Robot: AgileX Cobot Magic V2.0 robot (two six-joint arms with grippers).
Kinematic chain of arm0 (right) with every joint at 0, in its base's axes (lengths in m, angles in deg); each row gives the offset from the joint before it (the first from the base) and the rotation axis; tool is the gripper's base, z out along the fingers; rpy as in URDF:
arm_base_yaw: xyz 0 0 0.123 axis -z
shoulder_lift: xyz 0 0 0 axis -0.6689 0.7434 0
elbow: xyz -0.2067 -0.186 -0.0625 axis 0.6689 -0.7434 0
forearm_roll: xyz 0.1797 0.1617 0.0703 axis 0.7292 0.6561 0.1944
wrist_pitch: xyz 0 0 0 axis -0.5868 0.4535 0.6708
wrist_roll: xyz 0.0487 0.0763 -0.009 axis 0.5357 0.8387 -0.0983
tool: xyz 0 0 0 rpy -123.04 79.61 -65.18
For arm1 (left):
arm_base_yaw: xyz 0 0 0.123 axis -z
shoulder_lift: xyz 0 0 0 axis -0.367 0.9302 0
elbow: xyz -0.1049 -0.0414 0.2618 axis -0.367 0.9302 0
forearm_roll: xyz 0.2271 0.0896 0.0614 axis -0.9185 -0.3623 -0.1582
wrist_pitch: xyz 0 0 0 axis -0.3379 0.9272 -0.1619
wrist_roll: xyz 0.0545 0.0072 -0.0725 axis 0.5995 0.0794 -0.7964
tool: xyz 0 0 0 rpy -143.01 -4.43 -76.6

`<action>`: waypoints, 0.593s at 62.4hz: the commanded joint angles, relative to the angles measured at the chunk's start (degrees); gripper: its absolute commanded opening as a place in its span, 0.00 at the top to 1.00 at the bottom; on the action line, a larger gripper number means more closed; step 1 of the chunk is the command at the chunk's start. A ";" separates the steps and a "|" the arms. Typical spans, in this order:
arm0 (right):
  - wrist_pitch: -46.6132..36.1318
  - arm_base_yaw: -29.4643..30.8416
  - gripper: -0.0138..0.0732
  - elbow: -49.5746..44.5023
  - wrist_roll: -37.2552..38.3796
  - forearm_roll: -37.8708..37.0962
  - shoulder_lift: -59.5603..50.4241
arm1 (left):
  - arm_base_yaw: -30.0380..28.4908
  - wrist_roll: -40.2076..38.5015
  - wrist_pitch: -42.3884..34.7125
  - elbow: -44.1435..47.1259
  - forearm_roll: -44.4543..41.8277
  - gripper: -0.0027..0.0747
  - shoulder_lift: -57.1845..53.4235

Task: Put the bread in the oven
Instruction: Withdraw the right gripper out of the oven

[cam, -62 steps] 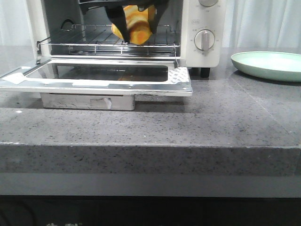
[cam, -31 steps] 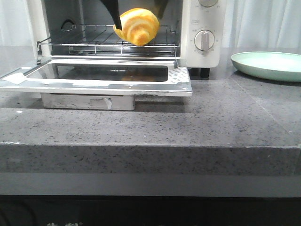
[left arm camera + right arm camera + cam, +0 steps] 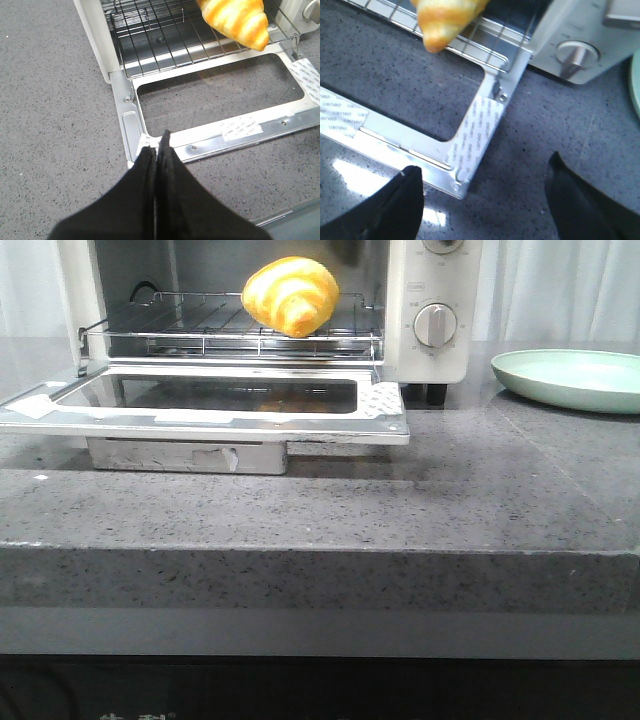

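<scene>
The golden-orange bread (image 3: 291, 295) lies on the front of the wire rack (image 3: 200, 330) inside the white oven (image 3: 430, 300), whose glass door (image 3: 210, 400) hangs open and flat. The bread also shows in the left wrist view (image 3: 237, 21) and the right wrist view (image 3: 445, 20). My left gripper (image 3: 159, 145) is shut and empty above the near left corner of the door. My right gripper (image 3: 482, 172) is open and empty above the door's near right corner, clear of the bread. Neither gripper shows in the front view.
A pale green plate (image 3: 575, 378) sits on the grey stone counter (image 3: 400, 500) to the right of the oven. The oven's knob (image 3: 434, 325) faces front. The open door juts out over the counter on the left.
My right gripper has let go of the bread and drawn back up and out of the front view. The bread now rests alone on the rack.
</scene>
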 commanded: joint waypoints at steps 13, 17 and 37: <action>-10.39 14.63 0.23 -16.94 -11.45 13.27 -19.31 | -0.03 -0.52 -3.83 -1.59 -0.83 0.99 -0.51; -10.65 18.15 0.23 -20.01 -16.82 17.58 -22.43 | -0.03 -0.52 -3.83 -1.59 -0.83 0.99 -0.51; -10.59 23.30 0.23 -28.39 -30.44 26.10 -34.82 | -0.03 -0.52 -3.83 -1.59 -0.83 0.99 -0.51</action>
